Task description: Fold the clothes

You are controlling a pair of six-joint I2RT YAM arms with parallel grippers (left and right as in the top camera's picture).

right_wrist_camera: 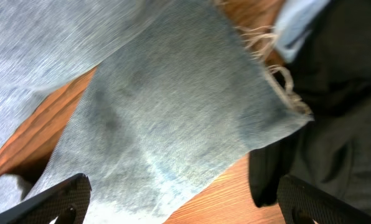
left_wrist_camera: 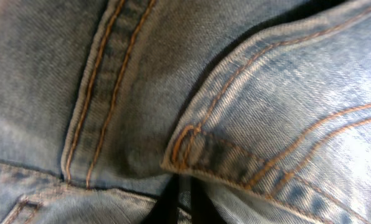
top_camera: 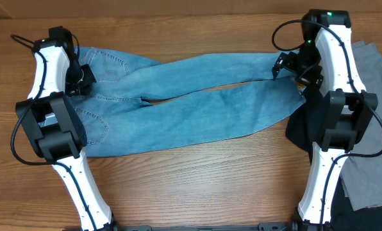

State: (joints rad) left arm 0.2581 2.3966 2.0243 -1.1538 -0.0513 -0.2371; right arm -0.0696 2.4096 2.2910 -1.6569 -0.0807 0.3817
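Both arms extended away from their bases, one gripper closed, one open.

The left arm (top_camera: 45, 70) and the right arm (top_camera: 337, 61) each rise from the near edge, bend at a black joint block and run on as a white link to a wrist turned inward. The left gripper (top_camera: 85, 76) points straight down, its dark fingers (left_wrist_camera: 170, 208) pressed together on the jeans (left_wrist_camera: 235, 93). The right gripper (top_camera: 284, 64) points down at the right side with its fingers (right_wrist_camera: 58, 199) spread wide and nothing between them.
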